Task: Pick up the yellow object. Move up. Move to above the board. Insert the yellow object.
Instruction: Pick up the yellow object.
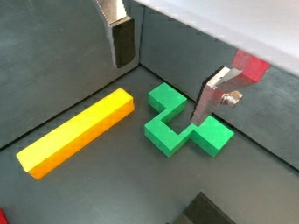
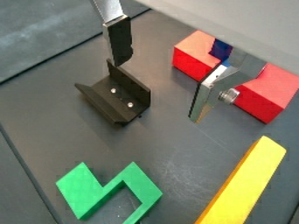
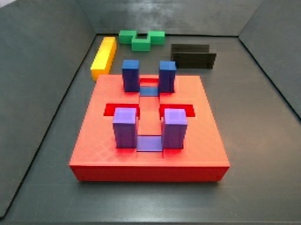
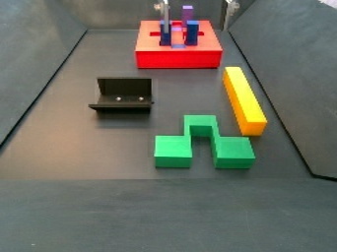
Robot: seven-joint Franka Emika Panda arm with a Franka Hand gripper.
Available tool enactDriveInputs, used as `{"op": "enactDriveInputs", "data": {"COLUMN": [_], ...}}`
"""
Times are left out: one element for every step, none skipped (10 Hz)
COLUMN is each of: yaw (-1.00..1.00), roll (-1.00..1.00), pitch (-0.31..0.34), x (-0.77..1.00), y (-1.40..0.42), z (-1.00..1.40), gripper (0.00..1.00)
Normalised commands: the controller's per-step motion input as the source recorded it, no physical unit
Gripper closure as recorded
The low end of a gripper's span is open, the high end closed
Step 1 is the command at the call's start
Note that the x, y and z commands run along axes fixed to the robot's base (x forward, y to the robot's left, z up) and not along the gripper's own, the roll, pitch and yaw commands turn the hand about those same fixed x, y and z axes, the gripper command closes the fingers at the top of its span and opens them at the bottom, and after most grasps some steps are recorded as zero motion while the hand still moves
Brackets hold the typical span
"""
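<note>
No writing shows; gripper (image 1: 158, 79) jaws agape above floor beside yellow object (image 1: 77, 131).

One yellow object (image 4: 243, 98), one board (image 3: 150, 149), one green block (image 4: 199, 144), one fixture (image 4: 124, 95), seemingly four posts (image 3: 126, 128)

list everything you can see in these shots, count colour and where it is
yellow object: 1, yellow-orange bar, flat on the floor next to the green block, not held
board: 1, red slab, on the floor apart from the loose pieces
posts: 4, blue-purple, upright in two pairs on the board
green block: 1, green, notched, on the floor beside the yellow object
fixture: 1, dark L-shaped bracket, on the floor between the board and the green block in a side view
gripper: 1, silver fingers with dark pads, open, nothing between them, hanging above the floor over the gap between the yellow object and the green block
</note>
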Motion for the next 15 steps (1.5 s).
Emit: {"op": "enactDriveInputs", "data": {"yaw": [0.00,0.01,0.15,0.15,0.00,0.00,0.00,-0.01,-0.06,-0.11,-0.13,-0.16,-0.18,-0.17,-0.02], "roll": [0.10,0.12,0.11,0.09,0.09,-0.02,-0.05,0.00,0.01,0.03,0.06,0.06,0.06,0.07,0.16], "pitch": [0.000,-0.079,-0.127,-0.143,-0.181,-0.223,-0.244,-0.217,-0.174,-0.156,-0.116,-0.114,-0.096,-0.070,-0.043], "x": [0.00,-0.10,-0.19,-0.24,-0.28,-0.41,-0.52,-0.51,-0.53,-0.55,-0.47,-0.45,-0.39,-0.33,-0.12], "y": [-0.44,-0.56,-0.69,-0.63,-0.27,0.00,0.06,0.05,0.06,0.06,0.05,0.04,0.02,0.02,0.16], "z": [-0.12,-0.30,-0.33,-0.30,-0.43,-0.41,-0.48,-0.47,-0.43,-0.41,-0.38,-0.36,-0.32,-0.27,-0.30], "gripper": [0.00,0.00,0.00,0.00,0.00,0.00,0.00,0.00,0.00,0.00,0.00,0.00,0.00,0.00,0.00]}}
